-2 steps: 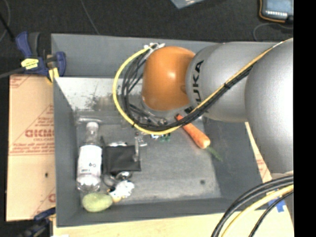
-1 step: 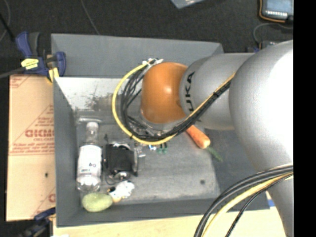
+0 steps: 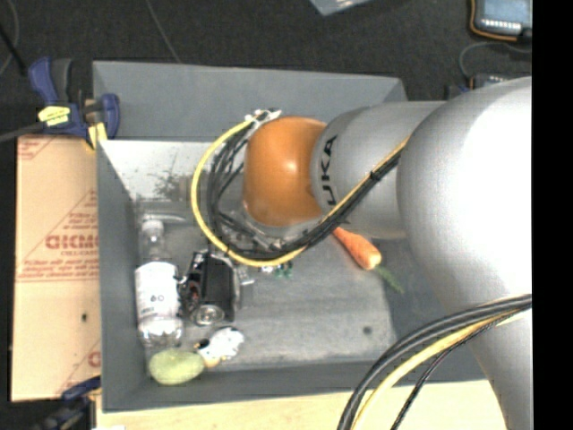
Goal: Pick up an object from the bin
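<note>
The tool (image 3: 211, 287) hangs low near the middle of the bin (image 3: 304, 330), up and to the right of a clear plastic bottle (image 3: 157, 298) (lying lengthwise). I cannot tell whether the tool is spread or pressed together. A carrot (image 3: 358, 247) lies right of centre.

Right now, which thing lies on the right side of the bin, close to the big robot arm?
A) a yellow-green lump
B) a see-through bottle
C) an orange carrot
C: the orange carrot lies on the right of the bin floor, beside the arm, while the see-through bottle and the yellow-green lump lie by the left wall.
</note>
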`<state>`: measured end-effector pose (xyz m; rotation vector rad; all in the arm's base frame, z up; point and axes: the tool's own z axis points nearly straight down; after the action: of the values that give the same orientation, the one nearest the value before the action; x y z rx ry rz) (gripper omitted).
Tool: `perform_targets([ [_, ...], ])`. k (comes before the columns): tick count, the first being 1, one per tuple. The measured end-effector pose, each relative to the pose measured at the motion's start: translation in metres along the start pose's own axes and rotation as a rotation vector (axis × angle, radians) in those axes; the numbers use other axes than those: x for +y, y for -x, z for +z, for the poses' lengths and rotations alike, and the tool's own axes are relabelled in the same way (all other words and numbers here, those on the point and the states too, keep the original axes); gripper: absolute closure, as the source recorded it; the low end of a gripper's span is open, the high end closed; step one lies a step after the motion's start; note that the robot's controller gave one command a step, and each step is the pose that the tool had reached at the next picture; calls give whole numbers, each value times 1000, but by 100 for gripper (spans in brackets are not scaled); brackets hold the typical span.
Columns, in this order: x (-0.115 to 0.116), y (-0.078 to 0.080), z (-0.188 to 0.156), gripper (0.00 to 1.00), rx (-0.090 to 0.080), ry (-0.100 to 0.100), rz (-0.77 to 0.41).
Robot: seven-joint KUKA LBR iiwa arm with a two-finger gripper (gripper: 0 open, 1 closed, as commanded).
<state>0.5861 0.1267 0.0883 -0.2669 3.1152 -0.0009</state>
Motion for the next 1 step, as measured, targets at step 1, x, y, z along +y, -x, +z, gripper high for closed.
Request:
perform_targets([
  [1, 23, 12, 17, 100, 1, 1, -97],
])
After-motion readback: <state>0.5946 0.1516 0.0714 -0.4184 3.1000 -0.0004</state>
